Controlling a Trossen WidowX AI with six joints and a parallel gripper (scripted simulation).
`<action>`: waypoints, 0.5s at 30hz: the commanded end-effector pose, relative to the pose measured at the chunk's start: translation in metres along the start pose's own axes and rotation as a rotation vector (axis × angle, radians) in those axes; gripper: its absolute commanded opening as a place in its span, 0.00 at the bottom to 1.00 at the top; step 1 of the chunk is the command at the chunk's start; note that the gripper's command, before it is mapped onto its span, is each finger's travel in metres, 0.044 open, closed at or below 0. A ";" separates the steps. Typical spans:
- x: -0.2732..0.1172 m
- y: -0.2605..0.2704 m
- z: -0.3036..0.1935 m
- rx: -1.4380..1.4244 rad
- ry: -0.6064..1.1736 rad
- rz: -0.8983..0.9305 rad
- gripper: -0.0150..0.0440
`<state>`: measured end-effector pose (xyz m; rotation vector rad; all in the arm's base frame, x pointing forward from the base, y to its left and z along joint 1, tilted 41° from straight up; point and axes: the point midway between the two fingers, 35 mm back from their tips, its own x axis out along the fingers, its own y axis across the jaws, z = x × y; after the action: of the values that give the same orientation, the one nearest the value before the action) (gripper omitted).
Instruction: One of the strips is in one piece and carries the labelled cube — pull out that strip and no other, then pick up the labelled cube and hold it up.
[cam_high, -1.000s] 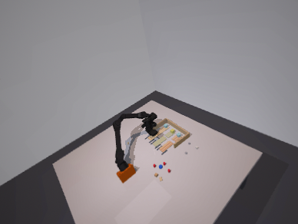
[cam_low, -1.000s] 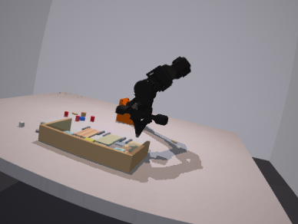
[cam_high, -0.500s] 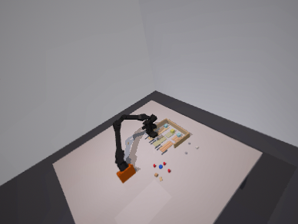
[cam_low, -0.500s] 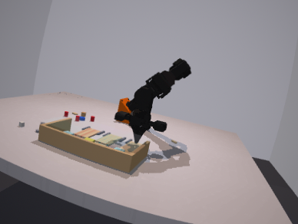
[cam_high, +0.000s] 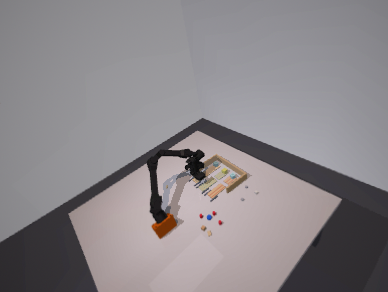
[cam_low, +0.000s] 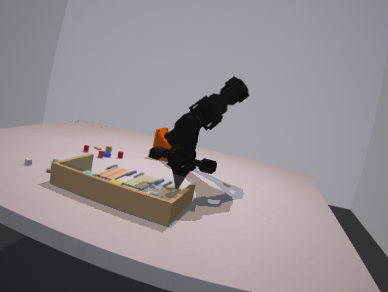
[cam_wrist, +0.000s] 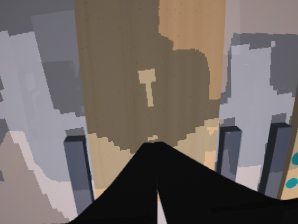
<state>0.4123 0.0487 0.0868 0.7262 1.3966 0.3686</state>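
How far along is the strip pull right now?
Early. Done: the hand is down at the tray's near end, shut over a tan strip. In hand: nothing visibly gripped between the fingers. Left: pulling that strip out, then picking up the labelled cube and holding it up.

A blocky black arm (cam_low: 200, 125) on an orange base (cam_high: 164, 226).
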 end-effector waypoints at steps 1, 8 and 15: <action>0.000 -0.001 0.000 0.006 -0.001 -0.003 0.25; 0.001 -0.001 0.000 0.006 -0.001 -0.003 0.25; 0.002 -0.001 0.000 0.006 -0.001 -0.003 0.25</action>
<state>0.4123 0.0490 0.0860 0.7263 1.3972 0.3671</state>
